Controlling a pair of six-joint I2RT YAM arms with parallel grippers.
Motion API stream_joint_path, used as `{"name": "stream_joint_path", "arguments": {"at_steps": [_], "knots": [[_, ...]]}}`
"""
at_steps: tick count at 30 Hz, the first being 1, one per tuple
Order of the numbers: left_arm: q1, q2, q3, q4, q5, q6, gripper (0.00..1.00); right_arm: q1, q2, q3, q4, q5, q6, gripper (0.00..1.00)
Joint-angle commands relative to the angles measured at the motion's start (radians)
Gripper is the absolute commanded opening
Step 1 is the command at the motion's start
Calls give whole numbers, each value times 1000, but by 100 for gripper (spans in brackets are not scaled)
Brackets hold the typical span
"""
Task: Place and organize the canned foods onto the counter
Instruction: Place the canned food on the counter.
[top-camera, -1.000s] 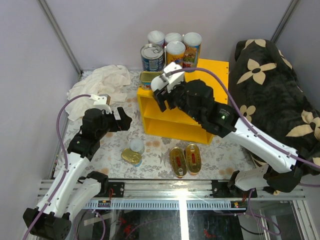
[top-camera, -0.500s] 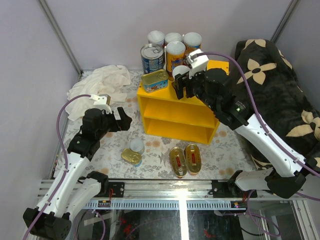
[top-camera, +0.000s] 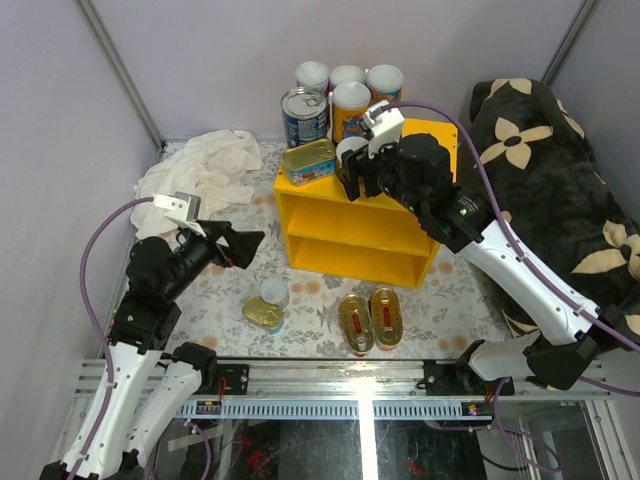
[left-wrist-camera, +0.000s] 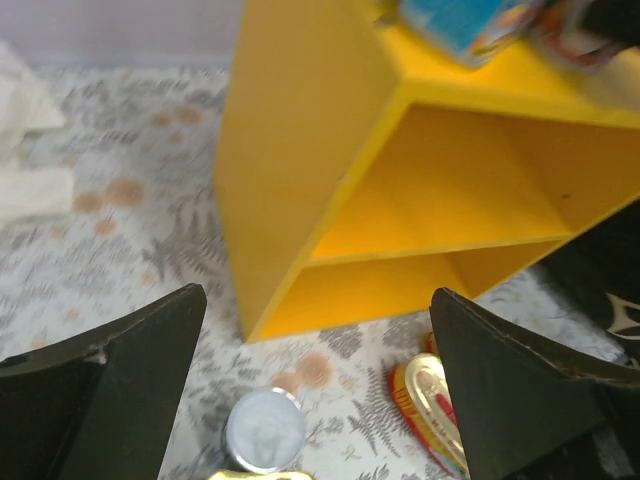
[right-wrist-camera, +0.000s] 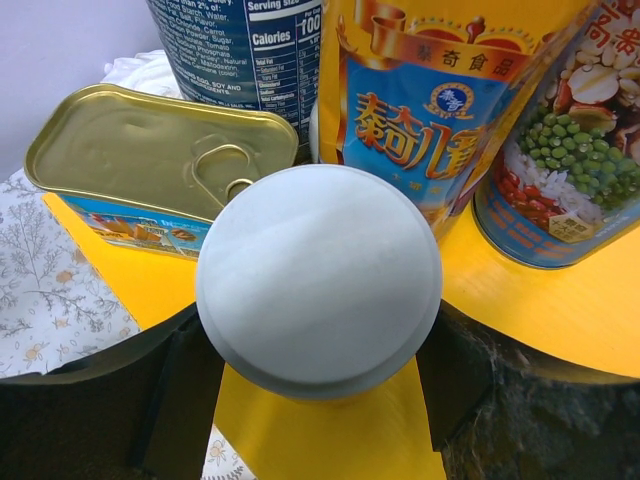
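Note:
My right gripper (top-camera: 352, 168) is shut on a white-lidded can (right-wrist-camera: 318, 280) and holds it upright on the top of the yellow counter (top-camera: 330, 215), near its front middle. Behind it stand a blue-labelled steel can (top-camera: 304, 115) and several tall white-lidded cans (top-camera: 351, 103). A gold rectangular tin (top-camera: 309, 160) lies on the top's front left corner. On the floor in front are a small white-lidded can (top-camera: 274, 293), a gold tin (top-camera: 263, 315) and two gold oval tins (top-camera: 370, 320). My left gripper (top-camera: 238, 245) is open and empty, left of the counter, above the floor.
A white cloth (top-camera: 205, 170) lies at the back left. A dark floral blanket (top-camera: 550, 170) fills the right side, close to the counter. The floor (top-camera: 440, 300) is floral-patterned. A metal rail (top-camera: 350, 375) runs along the near edge. Grey walls close in the left and back.
My right gripper has moved from the counter's left front corner right and back over the top, uncovering the rectangular tin. My left arm has risen and turned; its gripper stays open.

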Motion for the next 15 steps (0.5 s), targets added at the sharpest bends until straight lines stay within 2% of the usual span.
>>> {"name": "stream_joint_path", "arguments": {"at_steps": [1,5,9,13,15], "knots": [[5,36,63,154,129,11,91,-6,3,18,62,-28,2,69],[5,83,127,199,63,-7,88,-7,-14,5,54,-29,2,87],[5,141,163,290,86,-49,88,-6,-37,-11,53,-29,2,100],[-18,189,182,354,107,-82,85,-6,-60,-24,47,-18,6,99],[-64,198,188,378,97,-75,85,-7,-79,-37,50,-13,10,100]]}}
